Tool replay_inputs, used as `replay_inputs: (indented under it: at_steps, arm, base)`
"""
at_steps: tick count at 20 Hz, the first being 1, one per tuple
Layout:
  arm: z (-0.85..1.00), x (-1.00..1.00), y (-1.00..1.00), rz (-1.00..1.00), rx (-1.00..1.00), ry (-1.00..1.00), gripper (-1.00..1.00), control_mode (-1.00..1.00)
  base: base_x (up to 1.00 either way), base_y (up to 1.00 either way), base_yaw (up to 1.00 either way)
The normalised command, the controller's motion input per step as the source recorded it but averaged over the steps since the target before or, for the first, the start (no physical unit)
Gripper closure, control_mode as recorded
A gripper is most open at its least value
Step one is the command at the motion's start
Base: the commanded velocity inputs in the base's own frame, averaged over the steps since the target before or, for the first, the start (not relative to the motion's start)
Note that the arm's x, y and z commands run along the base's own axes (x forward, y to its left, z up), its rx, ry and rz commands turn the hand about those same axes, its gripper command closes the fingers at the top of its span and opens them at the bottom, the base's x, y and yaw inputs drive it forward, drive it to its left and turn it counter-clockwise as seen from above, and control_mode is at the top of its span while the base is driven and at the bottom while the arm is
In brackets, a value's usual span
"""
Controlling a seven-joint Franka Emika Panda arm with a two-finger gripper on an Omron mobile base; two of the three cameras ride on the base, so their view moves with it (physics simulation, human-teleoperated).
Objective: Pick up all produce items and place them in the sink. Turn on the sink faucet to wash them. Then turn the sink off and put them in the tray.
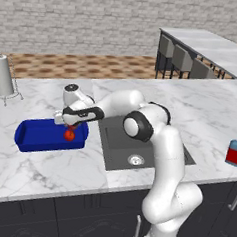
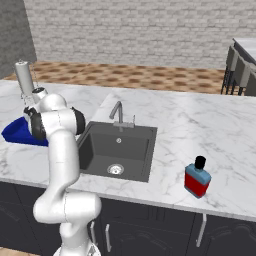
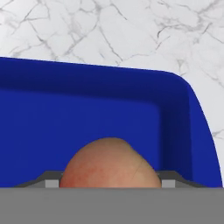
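claw (image 1: 69, 132): closed on the orange-red fruit (image 1: 69, 134), fingers either side of it, hanging over the right end of the tray (image 1: 26, 136)
why held there: looks like the last leg of the job, fruit carried across from the sink (image 1: 119, 150) side for a drop into the tray; judged, not seen
height: fruit down around the level of the rim; touching the tray floor or not, cannot tell
hand view: fruit (image 3: 109, 164) bulging up between the two finger tips, blue tray wall (image 3: 87, 83) straight ahead, rounded corner off to the right, marble table (image 3: 109, 30) beyond it
fruit look: small, round, smooth skin, orange-tan with a redder blush on one flank, apple-like, far smaller than the tray
tray look: long, deep blue, raised rim, rounded corners, set on the table just left of the sink
sink: dark grey basin (image 2: 117, 150), round silver drain, nothing lying in it, no water seen running
faucet (image 2: 117, 114): slim silver gooseneck at the back edge, lever position too small to read
second fruit: not made out anywhere
bystanders: white cylinder on a wire stand (image 1: 3, 77) far left, red-and-blue bottle (image 2: 197, 179) well right of the sink, both out of the way
next, by guess: let go once low inside the tray, so the round fruit settles instead of rolling
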Motion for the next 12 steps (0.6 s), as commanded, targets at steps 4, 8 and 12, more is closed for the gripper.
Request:
replay_inputs:
  at_steps: [4, 8, 12]
  arm:
    - [-0.05, 0.00, 0.01, 0.00, 0.00, 0.00, -1.00, -1.00]
    - [0.00, -0.01, -0.04, 0.00, 0.00, 0.00, -1.00, -1.00]
    - [0.00, -0.17, -0.23, 0.00, 0.00, 0.00, -1.00, -1.00]
  base:
    - [0.00, 0.00, 0.00]
    - [0.00, 0.00, 0.00]
    - [0.00, 0.00, 0.00]
